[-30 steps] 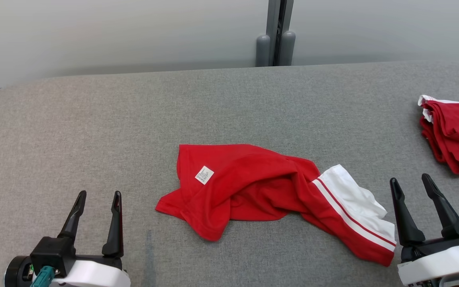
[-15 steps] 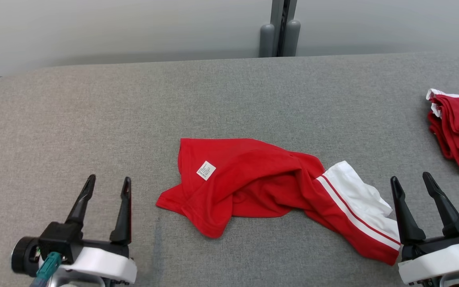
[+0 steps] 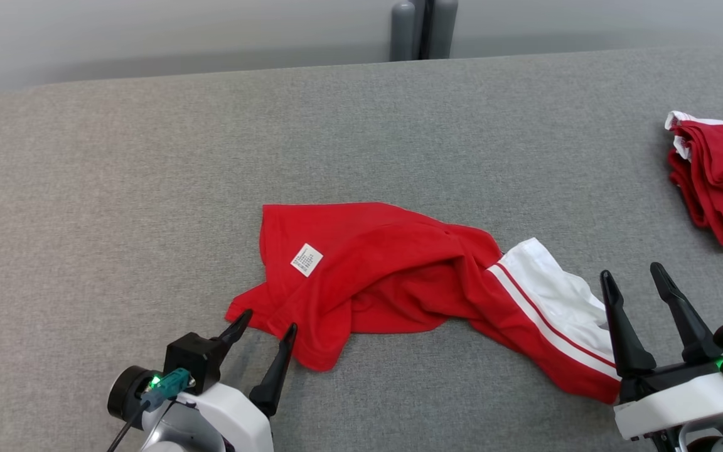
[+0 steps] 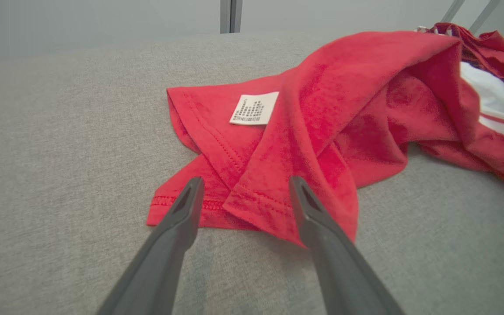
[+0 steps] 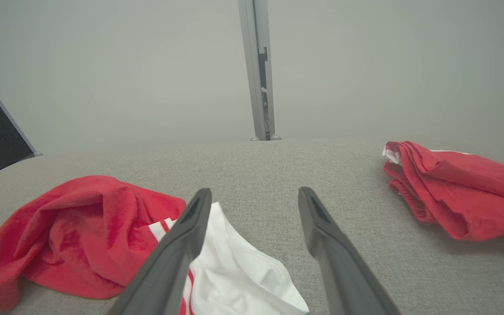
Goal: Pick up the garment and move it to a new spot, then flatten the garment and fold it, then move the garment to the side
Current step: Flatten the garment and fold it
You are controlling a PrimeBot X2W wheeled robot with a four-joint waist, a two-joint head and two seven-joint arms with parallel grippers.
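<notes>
A crumpled red garment (image 3: pixel 386 276) with a white striped end (image 3: pixel 556 301) and a small white label (image 3: pixel 306 259) lies in the middle of the grey table. My left gripper (image 3: pixel 267 323) is open at its near-left hem corner, fingers straddling the folded hem (image 4: pixel 243 205) in the left wrist view. My right gripper (image 3: pixel 634 279) stands open just right of the white end, which lies by its left finger (image 5: pixel 182 245) in the right wrist view. Nothing is held.
A second red garment (image 3: pixel 719 176) sits bunched at the table's right edge, also in the right wrist view (image 5: pixel 457 192). A grey post (image 3: pixel 421 28) rises behind the table's far edge. Bare grey cloth surface (image 3: pixel 117 188) spreads left and behind.
My left gripper has moved right and forward up to the garment's near-left hem corner. The head camera has tilted down a little. The right gripper has barely moved.
</notes>
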